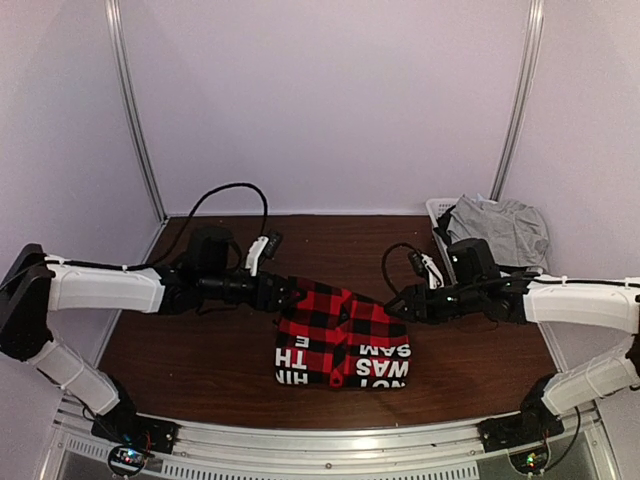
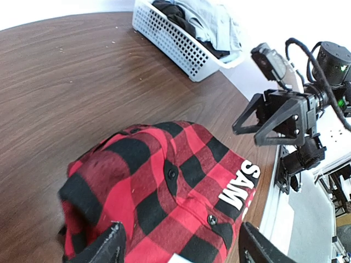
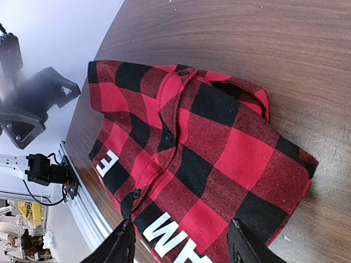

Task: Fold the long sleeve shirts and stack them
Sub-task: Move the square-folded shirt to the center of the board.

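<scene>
room to pass over wood table (image 1: pixel 190 350) left of and behind flannel shirt (image 1: pixel 342 345); basket (image 1: pixel 437 215) blocks far right corner; left gripper (image 1: pixel 290 295), right gripper (image 1: pixel 395 305) crowd shirt's far corners.

We see a red-and-black buffalo-check flannel shirt (image 1: pixel 335 325), white block letters (image 1: pixel 385 365) printed across it, on a dark brown wood-grain tabletop (image 1: pixel 200 340). A white mesh basket (image 1: pixel 437 208) holds grey cloth (image 1: pixel 500 230). The left arm (image 1: pixel 100 288) and right arm (image 1: pixel 585 302) are white, their jaws black.
</scene>
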`<state>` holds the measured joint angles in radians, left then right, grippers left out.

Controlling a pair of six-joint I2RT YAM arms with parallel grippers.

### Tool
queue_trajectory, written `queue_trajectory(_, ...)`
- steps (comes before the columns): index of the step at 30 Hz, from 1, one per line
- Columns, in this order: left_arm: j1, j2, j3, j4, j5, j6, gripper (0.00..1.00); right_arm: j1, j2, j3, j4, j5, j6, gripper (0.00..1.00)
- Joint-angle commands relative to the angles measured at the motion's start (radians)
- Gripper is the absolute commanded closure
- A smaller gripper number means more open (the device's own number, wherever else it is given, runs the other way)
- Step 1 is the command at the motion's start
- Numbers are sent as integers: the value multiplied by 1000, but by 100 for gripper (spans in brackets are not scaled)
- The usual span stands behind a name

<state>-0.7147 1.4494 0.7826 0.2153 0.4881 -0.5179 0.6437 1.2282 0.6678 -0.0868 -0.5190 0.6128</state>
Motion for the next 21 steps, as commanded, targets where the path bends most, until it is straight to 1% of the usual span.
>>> queue_trajectory(1,-36,120,76,118,9,2,29,18,91,25,114,-8,9,43)
queue_trajectory(4,-43,185,99,147,-2,-16,29,35,153,21,167,-28,23,43)
queue_trajectory(10,-41,254,63,165,-175,-84,32,48,268,-7,252,-35,34,43)
queue_trajectory(14,-41,332,32,195,-227,-128,33,47,332,-22,289,-35,16,43)
queue_trajectory(17,-42,398,12,223,-234,-156,34,47,357,-35,286,-9,-26,43)
queue_trajectory(21,-42,429,-28,250,-235,-192,37,46,372,-23,221,34,-101,43)
